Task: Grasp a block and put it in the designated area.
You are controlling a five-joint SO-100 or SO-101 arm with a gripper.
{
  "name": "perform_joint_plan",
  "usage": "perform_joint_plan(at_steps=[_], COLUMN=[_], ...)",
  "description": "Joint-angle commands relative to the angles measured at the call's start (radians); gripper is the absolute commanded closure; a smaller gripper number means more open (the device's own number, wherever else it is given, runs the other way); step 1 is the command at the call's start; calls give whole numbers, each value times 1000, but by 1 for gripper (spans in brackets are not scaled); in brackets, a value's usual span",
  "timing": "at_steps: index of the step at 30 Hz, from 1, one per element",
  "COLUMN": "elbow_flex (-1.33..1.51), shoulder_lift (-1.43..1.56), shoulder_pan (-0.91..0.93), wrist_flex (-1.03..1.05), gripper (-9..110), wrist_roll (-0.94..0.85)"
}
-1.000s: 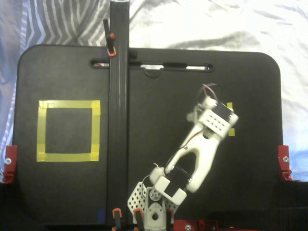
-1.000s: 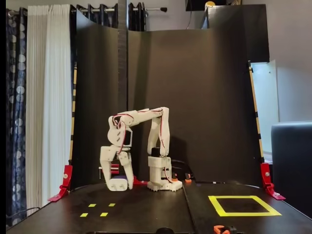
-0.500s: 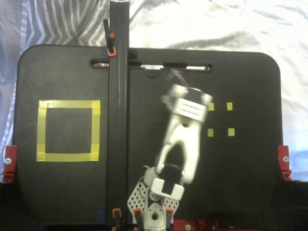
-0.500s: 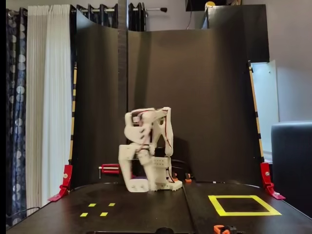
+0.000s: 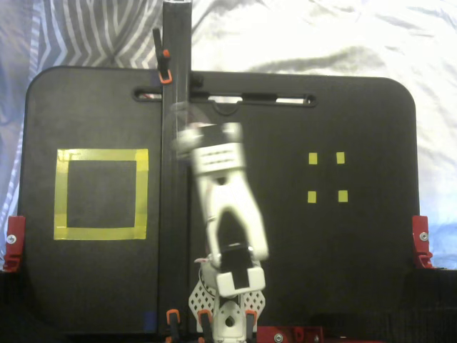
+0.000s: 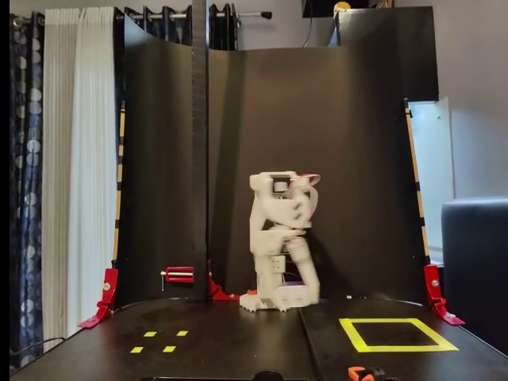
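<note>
One dark-blue block (image 6: 292,283) in blurred gripper (image 6: 298,292).

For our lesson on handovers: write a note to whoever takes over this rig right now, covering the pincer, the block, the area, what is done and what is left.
Pincer: low, near the arm's base, blurred; closed on something.
Block: not clearly seen; a faint bluish patch at the pincer may be it. Nothing lies by the four small squares.
Area: nothing in it.
Done: block probably picked up.
Left: carry it to the area and release.
</note>
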Motion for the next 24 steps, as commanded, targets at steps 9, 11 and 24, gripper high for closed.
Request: perform_joint_plan(at_steps=[9, 11, 24], elbow_flex=[-52, -52, -120], shoulder_lift=[-26, -48, -212], shoulder_pan=[-318, -362, -588], wrist_flex=[5, -14, -103], gripper=[85, 85, 85], wrist_roll=[262, 301, 483])
